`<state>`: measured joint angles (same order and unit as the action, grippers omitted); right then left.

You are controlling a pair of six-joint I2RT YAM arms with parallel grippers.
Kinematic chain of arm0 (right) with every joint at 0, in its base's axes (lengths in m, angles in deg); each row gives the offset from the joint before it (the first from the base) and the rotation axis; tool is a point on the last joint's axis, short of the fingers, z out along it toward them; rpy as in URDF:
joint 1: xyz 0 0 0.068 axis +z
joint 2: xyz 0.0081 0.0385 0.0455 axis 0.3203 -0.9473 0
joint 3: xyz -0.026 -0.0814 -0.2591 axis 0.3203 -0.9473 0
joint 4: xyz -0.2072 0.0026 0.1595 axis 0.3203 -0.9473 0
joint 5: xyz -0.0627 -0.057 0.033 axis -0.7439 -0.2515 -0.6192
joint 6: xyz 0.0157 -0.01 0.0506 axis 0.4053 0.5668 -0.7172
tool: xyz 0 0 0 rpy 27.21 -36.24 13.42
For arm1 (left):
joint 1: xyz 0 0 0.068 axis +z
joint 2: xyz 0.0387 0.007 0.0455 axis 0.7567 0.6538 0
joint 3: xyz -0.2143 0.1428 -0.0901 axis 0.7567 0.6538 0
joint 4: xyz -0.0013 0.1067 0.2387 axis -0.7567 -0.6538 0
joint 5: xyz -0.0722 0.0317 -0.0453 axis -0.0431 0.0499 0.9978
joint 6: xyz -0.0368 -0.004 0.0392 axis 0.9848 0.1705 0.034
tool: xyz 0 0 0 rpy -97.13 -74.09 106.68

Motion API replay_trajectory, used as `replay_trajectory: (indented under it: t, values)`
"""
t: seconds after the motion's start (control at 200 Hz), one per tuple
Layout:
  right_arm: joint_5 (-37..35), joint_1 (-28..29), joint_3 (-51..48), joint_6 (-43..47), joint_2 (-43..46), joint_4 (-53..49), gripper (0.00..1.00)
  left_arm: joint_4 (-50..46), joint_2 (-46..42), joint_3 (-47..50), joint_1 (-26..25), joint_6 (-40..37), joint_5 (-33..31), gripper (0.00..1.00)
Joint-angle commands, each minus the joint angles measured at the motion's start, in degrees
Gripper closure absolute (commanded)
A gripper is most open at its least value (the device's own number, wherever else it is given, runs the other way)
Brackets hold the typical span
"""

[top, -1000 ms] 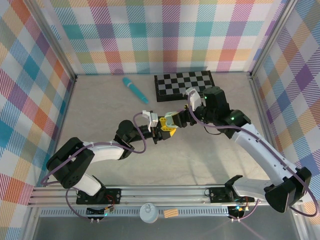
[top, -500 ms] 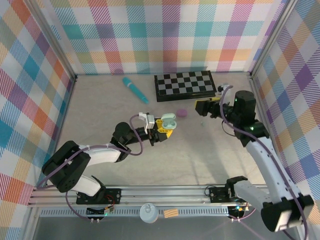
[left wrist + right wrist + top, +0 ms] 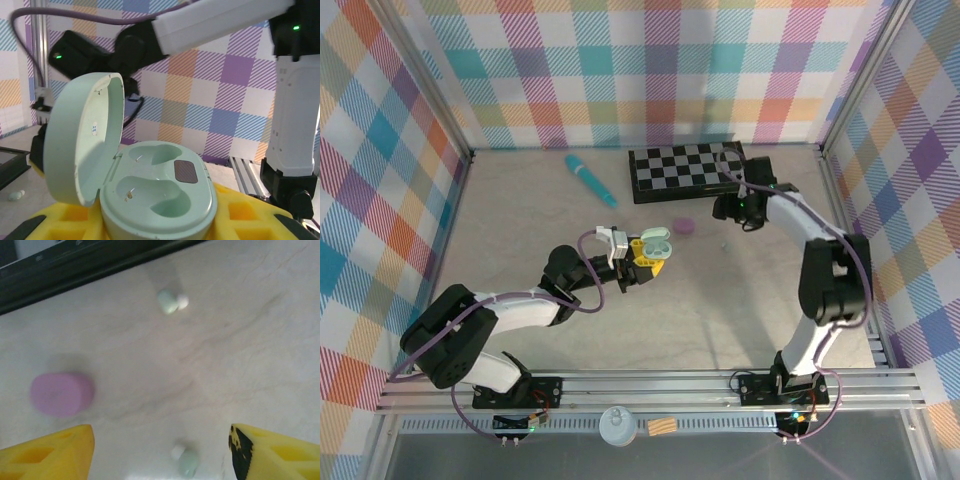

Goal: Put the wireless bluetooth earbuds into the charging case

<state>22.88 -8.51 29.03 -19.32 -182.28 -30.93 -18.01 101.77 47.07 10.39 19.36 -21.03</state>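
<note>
Under wide-apart right fingers point(image 3: 55, 452), two mint earbuds point(image 3: 172, 301), one pink piece point(image 3: 61, 393); left fingers point(image 3: 240, 210) tight around one open case point(image 3: 160, 200).

The left tool point(image 3: 648, 257) holds the mint charging case point(image 3: 658, 241) near a purple case point(image 3: 683, 227).

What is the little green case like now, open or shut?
Open. The lid stands flipped up beside the charging case, and both earbud wells inside are bare.
</note>
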Motion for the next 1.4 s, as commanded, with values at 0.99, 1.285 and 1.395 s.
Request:
replay_trajectory:
  t: [0.99,1.285,1.395]
  values:
    - [-30.62,8.90,35.27,30.13,-33.29,-12.90,0.69,1.68,-1.29,0.68,0.55,-1.07,0.07,0.68]
    - [-32.30,8.96,36.43,31.22,-34.88,-13.81,0.72,1.72,-1.00,0.32,0.56,-1.01,0.14,0.68]
    - [-32.08,8.98,36.86,31.05,-34.95,-14.27,0.80,1.69,-1.08,0.49,0.64,-1.04,0.06,0.68]
